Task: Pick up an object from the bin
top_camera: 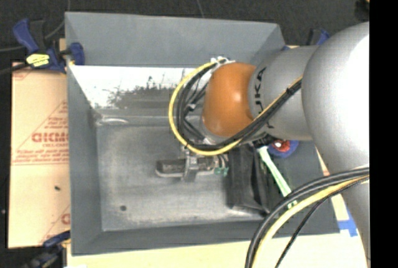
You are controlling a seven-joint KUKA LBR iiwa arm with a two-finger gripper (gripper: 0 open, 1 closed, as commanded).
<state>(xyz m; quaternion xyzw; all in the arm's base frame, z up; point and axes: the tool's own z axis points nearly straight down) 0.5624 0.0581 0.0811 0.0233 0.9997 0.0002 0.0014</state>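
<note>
your gripper (179,168) sits low over the middle of the grey bin (82,155), under the arm's orange cover (227,105). you cannot tell from here whether it is open or closed, or whether it grips anything. the nearest thing is a flat black object (239,189) just to its right on the bin floor. a green and white stick (275,175) lies beyond that, and a small red and blue piece (284,147) farther right.
</note>
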